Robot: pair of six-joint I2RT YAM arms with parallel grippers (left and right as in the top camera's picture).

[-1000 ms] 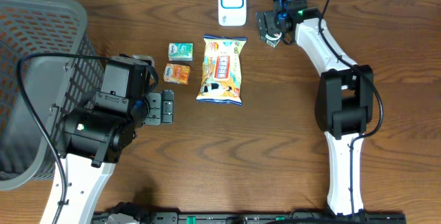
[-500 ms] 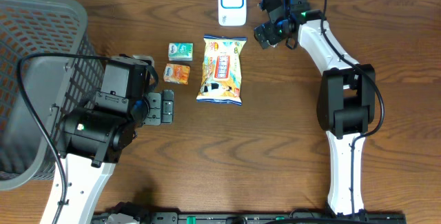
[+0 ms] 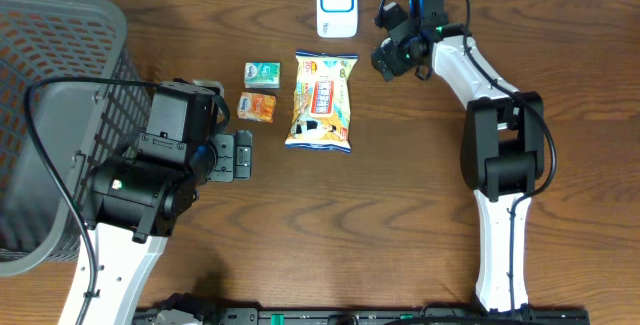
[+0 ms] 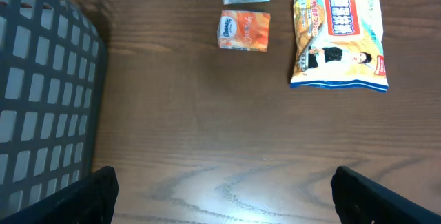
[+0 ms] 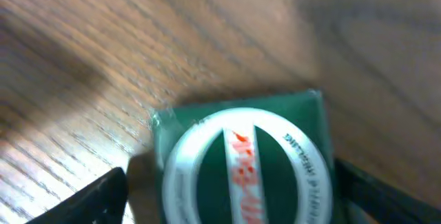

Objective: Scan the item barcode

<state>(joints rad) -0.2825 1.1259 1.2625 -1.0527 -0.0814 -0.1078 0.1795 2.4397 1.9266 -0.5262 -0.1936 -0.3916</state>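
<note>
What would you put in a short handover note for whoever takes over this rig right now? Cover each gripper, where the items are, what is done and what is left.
Left gripper: open, empty, over the table beside the basket.
Right gripper: open, fingers either side of a green box near the scanner; contact unclear.
Snack bag, small green pack and orange pack lie mid-table.
Done: nothing visibly scanned.
Left: grip the green box and show its barcode to the scanner.
</note>
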